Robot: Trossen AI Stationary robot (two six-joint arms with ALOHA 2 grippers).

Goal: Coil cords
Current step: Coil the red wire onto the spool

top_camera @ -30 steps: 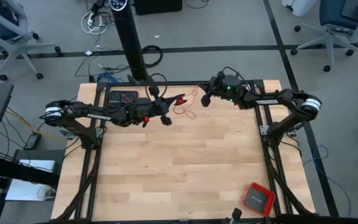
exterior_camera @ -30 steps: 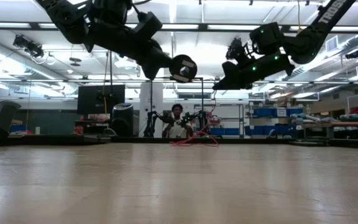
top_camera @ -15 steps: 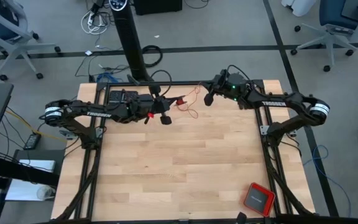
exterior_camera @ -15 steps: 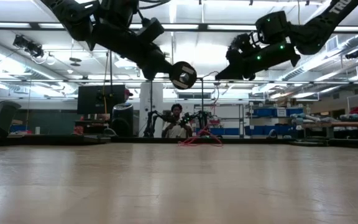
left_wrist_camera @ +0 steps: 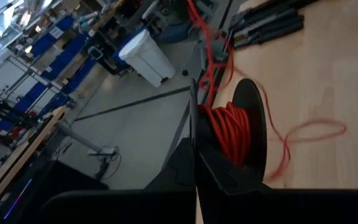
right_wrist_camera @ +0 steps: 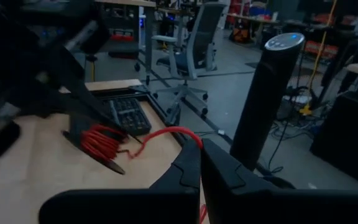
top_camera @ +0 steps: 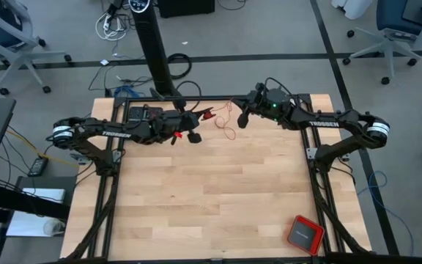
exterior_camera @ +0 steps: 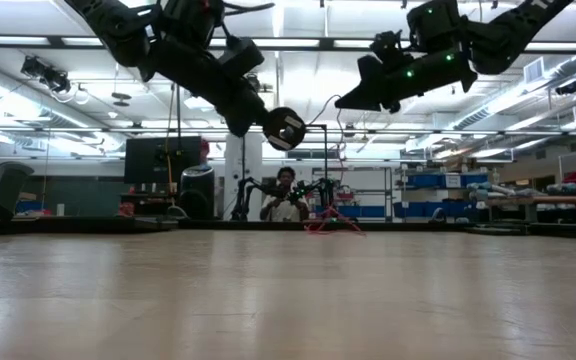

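Observation:
The thin red cord [left_wrist_camera: 227, 134] is partly wound on a black spool [left_wrist_camera: 253, 118], which my left gripper [top_camera: 191, 126] holds in the air over the table's far side; the gripper is shut. From the spool the cord runs in an arc [right_wrist_camera: 166, 132] to my right gripper [right_wrist_camera: 199, 146], which is shut on it and is also raised [exterior_camera: 346, 102]. More cord lies in loose loops [top_camera: 228, 132] on the wood between the two grippers, and these loops show again in the low view [exterior_camera: 333, 226]. My left gripper holds the black spool at its near flange [left_wrist_camera: 193, 124], which stands edge-on between the two shut fingers. The fingers come nearly level from the table's left. The spool is lifted clear of the table, and the cord trails off it. My right gripper pinches a single strand of the red cord [right_wrist_camera: 194, 142] between its fingertips. The fingers come nearly level from the table's right. The strand arcs slack from there back to the spool, clear of the table.
A black flat device [top_camera: 146, 114] lies at the far left corner, behind the left arm. A red square box with a dark top [top_camera: 305, 234] sits near the front right corner. A dark post [top_camera: 154, 51] rises beyond the far edge. The wide middle of the wooden table [top_camera: 211, 198] is bare.
My right gripper has gone up, keeping its hold on the cord. My left gripper has turned a little with the spool and has hardly shifted. In the low view the loose loops on the table have been drawn a little to the right.

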